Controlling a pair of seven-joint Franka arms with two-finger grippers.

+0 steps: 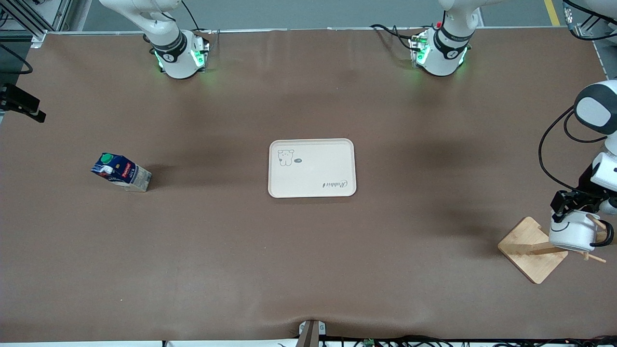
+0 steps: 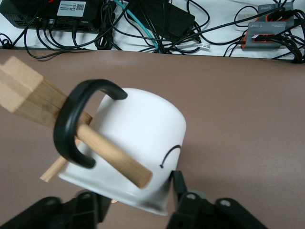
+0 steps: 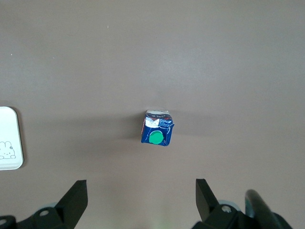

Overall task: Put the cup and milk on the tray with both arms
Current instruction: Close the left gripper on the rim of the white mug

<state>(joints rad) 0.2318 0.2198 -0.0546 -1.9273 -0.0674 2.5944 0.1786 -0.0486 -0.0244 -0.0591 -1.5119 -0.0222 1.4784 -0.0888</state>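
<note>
The cup, a small white mug with a black smiley face and a black loop handle, hangs on a wooden peg of the mug rack at the left arm's end of the table. The peg passes through the handle loop. The rack's square wooden base lies on the table under the cup, nearer the front camera than the tray.

The left gripper is at the cup. In the left wrist view its two black fingers sit on either side of the cup's rim, one against the outer wall by the smiley mouth; whether they actually pinch the rim cannot be told.

The milk, a dark-blue carton with a round green cap and a red label patch, stands on the brown table toward the right arm's end, well apart from the tray.

The right gripper hovers over the table with its fingers spread wide. The milk sits below, apart from both fingertips and roughly in line with the gap between them.

The cream tray with its bear drawing and "Rabbit" lettering lies at the table's middle, between the milk and the rack, with nothing on it.
</note>
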